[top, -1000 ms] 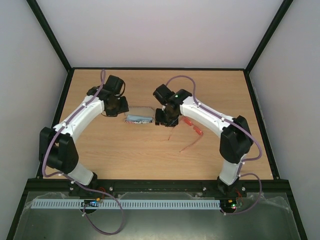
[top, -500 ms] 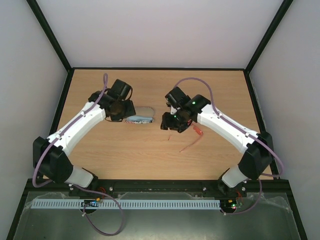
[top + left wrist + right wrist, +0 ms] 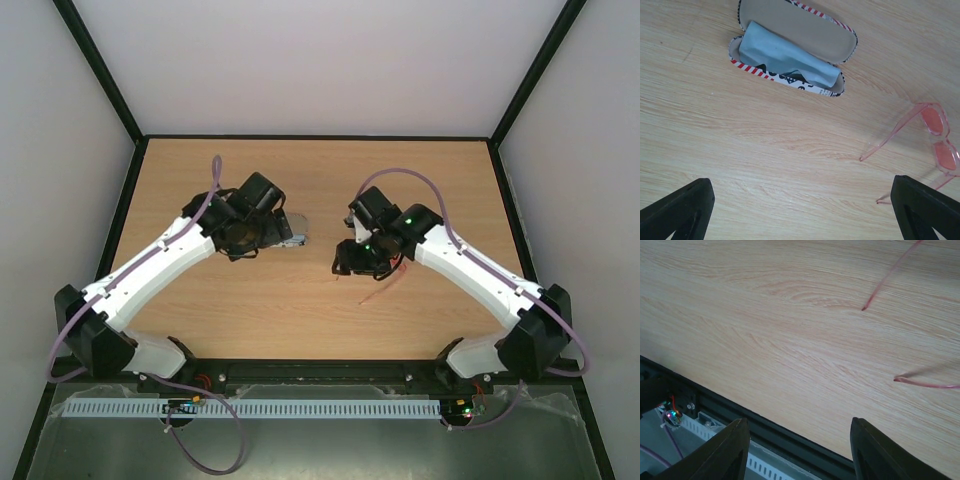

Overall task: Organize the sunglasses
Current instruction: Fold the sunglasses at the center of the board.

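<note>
The sunglasses (image 3: 936, 136), thin red-orange frame with pink lenses, lie unfolded on the wood at the right of the left wrist view. Their two temple arms (image 3: 889, 276) cross the top right of the right wrist view. In the top view only one temple (image 3: 380, 290) shows, beside the right gripper. The striped case (image 3: 799, 30) lies open with a light-blue cloth (image 3: 782, 56) inside. My left gripper (image 3: 800, 215) hangs wide open over bare wood, below the case. My right gripper (image 3: 797, 450) is open and holds nothing, with the temple tips just beyond it.
The table's black front rail (image 3: 790, 437) and a white slotted strip (image 3: 715, 427) run under the right gripper's view. In the top view the left arm (image 3: 160, 255) covers most of the case (image 3: 296, 228). Grey walls enclose the wooden table (image 3: 320, 330).
The left gripper has swung right over the case and opened wide. The right gripper has drawn away from the case toward the near edge, opening a little.
</note>
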